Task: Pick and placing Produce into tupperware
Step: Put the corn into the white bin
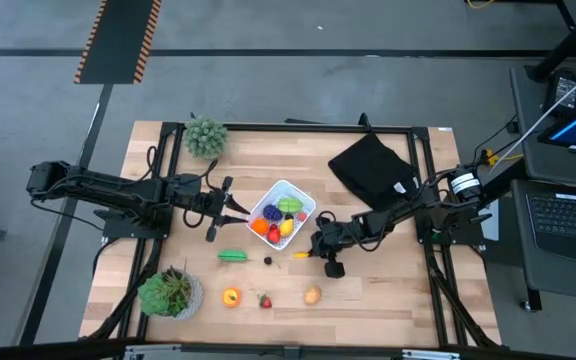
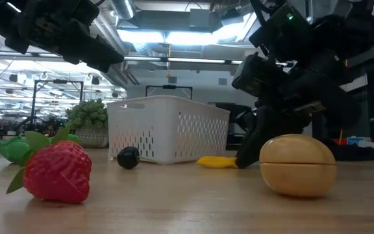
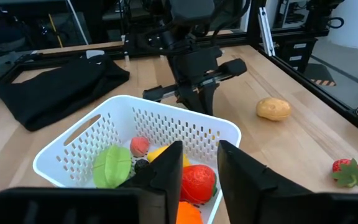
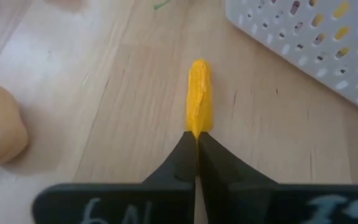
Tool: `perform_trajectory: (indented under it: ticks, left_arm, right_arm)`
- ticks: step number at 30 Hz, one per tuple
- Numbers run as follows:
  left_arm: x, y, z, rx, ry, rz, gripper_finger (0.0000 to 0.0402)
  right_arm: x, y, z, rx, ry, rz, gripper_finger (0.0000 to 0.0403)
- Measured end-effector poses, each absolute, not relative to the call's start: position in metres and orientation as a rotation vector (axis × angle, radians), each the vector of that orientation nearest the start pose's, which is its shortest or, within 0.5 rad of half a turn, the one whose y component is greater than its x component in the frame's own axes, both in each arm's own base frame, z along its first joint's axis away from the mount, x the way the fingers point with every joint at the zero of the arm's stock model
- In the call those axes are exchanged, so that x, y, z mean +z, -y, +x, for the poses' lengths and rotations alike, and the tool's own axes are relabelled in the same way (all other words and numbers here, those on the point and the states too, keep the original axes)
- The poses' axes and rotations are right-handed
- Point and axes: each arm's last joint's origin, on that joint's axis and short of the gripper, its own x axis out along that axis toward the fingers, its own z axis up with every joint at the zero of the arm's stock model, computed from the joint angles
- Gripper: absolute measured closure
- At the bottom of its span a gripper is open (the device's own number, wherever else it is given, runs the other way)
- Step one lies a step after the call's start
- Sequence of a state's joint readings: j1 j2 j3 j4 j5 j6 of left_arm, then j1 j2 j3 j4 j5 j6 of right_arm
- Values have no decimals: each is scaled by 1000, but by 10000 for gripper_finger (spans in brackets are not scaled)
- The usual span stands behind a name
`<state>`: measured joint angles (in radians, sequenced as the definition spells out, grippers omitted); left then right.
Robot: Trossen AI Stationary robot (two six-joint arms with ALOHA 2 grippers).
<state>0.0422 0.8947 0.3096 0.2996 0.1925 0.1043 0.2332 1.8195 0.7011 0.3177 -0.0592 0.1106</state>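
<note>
Yellow toy produce piece [image 4: 199, 93], slim and likely light, stiff plastic; slippery, best pinched mid-length rather than at its end. It lies on the table just right of the tupperware [image 1: 305, 203]. Right gripper [image 4: 197, 138] is clenched on its near tip. Left gripper [image 3: 199, 163], slightly parted, hovers over the tupperware's left side, holding nothing.

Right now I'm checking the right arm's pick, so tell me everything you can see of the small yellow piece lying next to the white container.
The yellow piece is a small, slim, elongated toy, bright yellow-orange with a slightly rough surface, probably plastic. It lies flat on the wooden table, just outside the white container and not touching it. The right claw is shut on one end of it, fingertips pinched together; the rest pokes out beyond the fingers. It has not been lifted.
</note>
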Motion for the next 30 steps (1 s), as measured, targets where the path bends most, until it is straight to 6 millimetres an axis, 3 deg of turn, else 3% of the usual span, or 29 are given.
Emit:
perform_trajectory:
  ticks: [5,14,21,26,30]
  left_arm:
    - [197,-2,184,-164,-275,70,301]
    - [197,-2,185,-162,-277,54,293]
    - [197,-2,185,-162,-277,54,306]
    - [197,-2,185,-161,-277,54,316]
    - [197,-2,185,-162,-276,54,324]
  right_arm:
    - [108,-75,303,256,-787,66,397]
    - [173,-72,296,292,-565,90,396]
    - [222,-56,280,269,-409,82,395]
    - [241,-42,266,242,-342,35,396]
    - [243,-30,258,207,-303,7,396]
